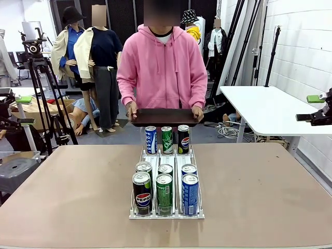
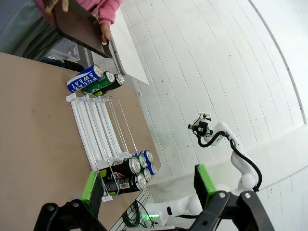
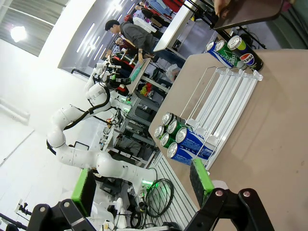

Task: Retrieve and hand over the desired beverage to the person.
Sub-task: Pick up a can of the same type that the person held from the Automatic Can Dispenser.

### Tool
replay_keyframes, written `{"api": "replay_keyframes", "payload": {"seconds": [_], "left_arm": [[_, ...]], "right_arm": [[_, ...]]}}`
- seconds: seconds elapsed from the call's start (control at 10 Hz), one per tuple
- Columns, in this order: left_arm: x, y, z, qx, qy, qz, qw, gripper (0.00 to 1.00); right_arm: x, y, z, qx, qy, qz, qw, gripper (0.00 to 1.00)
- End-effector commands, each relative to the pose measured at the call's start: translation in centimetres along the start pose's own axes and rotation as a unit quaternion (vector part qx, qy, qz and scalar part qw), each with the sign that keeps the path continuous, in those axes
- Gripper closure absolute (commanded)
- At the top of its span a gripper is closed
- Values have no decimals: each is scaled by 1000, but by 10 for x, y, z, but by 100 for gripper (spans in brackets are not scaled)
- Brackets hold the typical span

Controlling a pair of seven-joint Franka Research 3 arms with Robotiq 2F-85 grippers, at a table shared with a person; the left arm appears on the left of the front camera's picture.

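The left gripper (image 2: 147,190) and right gripper (image 3: 143,187) hang wide open, empty, away from the rack (image 1: 155,157) on the table (image 1: 259,192). Its cans (image 1: 165,187) stand packed close, six at 6 o'clock, three at 12 near the person's (image 1: 163,67) tray (image 1: 163,116). A closing grip could topple neighbours. Nothing marks the wanted can, so a wrong pick is possible.

On the table (image 1: 270,197) a can rack (image 1: 166,215) lies in the middle, its length running from 6 to 12 o'clock. At its 6 o'clock end six cans (image 1: 164,189) stand in two rows of three. At its 12 o'clock end three cans (image 1: 167,140) stand in one row. Behind the table, at 12 o'clock, the person (image 1: 163,67) holds a tray (image 1: 163,116) behind the three cans. A second table (image 1: 264,109) stands at 2 o'clock.
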State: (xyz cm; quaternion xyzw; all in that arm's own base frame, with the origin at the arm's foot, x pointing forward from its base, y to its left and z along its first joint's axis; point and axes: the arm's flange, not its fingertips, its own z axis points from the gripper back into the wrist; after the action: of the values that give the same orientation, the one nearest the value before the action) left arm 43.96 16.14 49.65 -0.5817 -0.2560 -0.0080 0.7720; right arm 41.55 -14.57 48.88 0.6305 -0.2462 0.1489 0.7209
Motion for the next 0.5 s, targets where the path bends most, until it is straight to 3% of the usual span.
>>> {"api": "replay_keyframes", "payload": {"seconds": [0.0, 0.4], "left_arm": [[-3, 0, 1, -3, 1, 0, 1000, 0], [-3, 0, 1, -3, 1, 0, 1000, 0]], "right_arm": [[-2, 0, 0, 7, -1, -4, 1000, 0], [-2, 0, 0, 7, -1, -4, 1000, 0]]}}
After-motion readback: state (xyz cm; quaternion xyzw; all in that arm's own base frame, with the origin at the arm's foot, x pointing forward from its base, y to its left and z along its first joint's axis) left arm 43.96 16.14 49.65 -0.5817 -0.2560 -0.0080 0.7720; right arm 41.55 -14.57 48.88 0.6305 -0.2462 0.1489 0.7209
